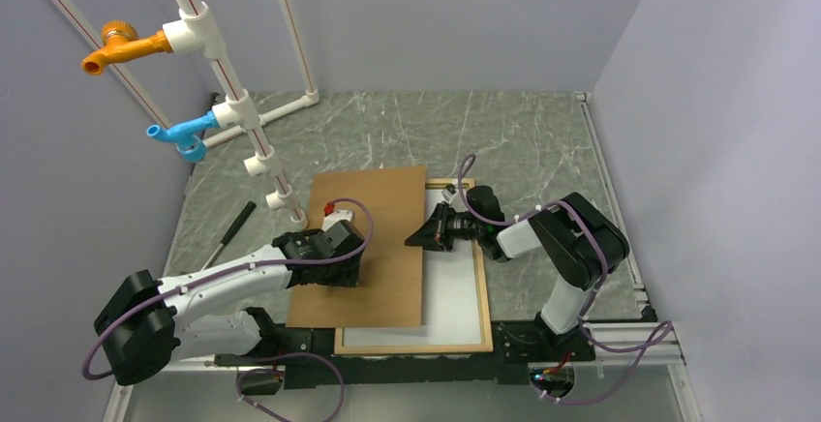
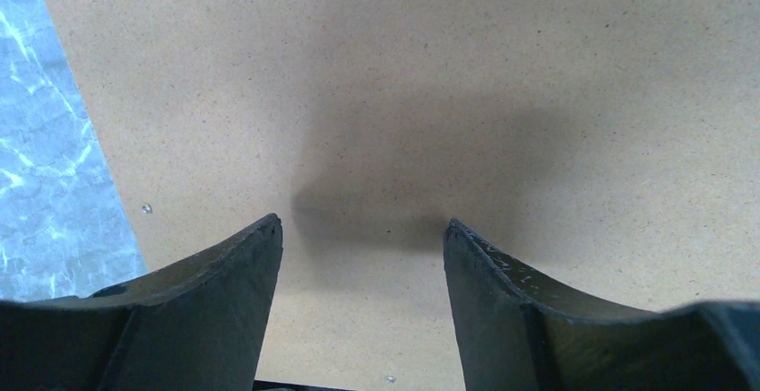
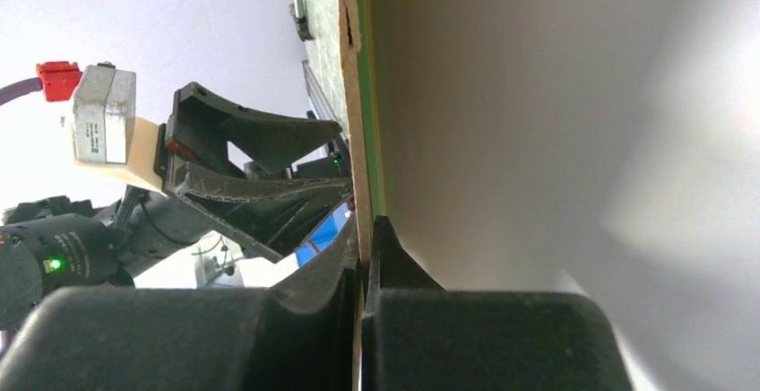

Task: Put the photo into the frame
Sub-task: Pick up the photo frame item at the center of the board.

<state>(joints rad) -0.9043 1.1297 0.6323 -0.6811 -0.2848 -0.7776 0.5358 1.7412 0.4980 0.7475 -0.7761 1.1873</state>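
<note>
Right end effector [image 1: 416,238] grips the brown-backed photo [image 1: 373,199] by its right edge, likely to steer it over the white inside of the frame [image 1: 416,348], while the left end effector [image 2: 363,225] hovers open above.

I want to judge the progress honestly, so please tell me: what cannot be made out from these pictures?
- Top view: the photo shows only its plain brown back, so its image is hidden.
- Top view: the photo covers the left side of the frame.
- Left wrist: it is unclear whether the open left fingers touch the photo.
- Right wrist: the right fingers pinch the photo's edge, and it is unclear what the green strip belongs to.
</note>
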